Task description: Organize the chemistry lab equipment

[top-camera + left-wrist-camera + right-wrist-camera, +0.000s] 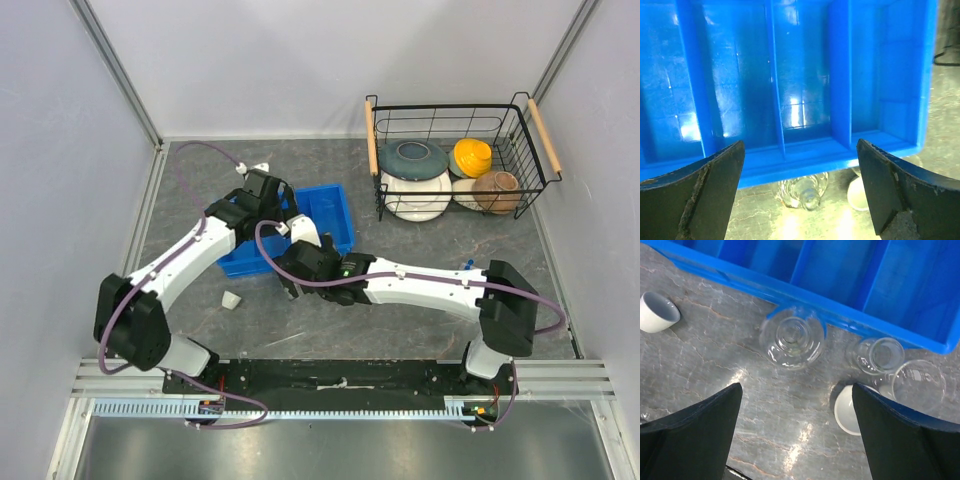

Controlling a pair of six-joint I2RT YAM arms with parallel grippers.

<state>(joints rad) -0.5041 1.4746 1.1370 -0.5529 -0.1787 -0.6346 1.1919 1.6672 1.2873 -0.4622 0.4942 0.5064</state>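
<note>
Grey marbled tabletop (330,325), blue divided tray (325,215) mid-field. Left gripper (800,145) hung over tray, jaws spread wide, nothing held. Right gripper (796,387) likewise wide and empty above glass beakers (791,336), white round dish (850,410), tiny white cup (657,312), all on table beside tray wall. I judged this pick stage: next, lower right onto nearest beaker, centre jaws, close gently.

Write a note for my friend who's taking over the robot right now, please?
Left gripper: open, empty, over the blue tray.
Right gripper: open, empty, above the table before the tray.
Three clear glass beakers and the white round dish sit on the table by the tray's edge; the tiny white cup sits apart.
Tray compartments in view hold nothing.
Left to do: sort all of it.
</note>
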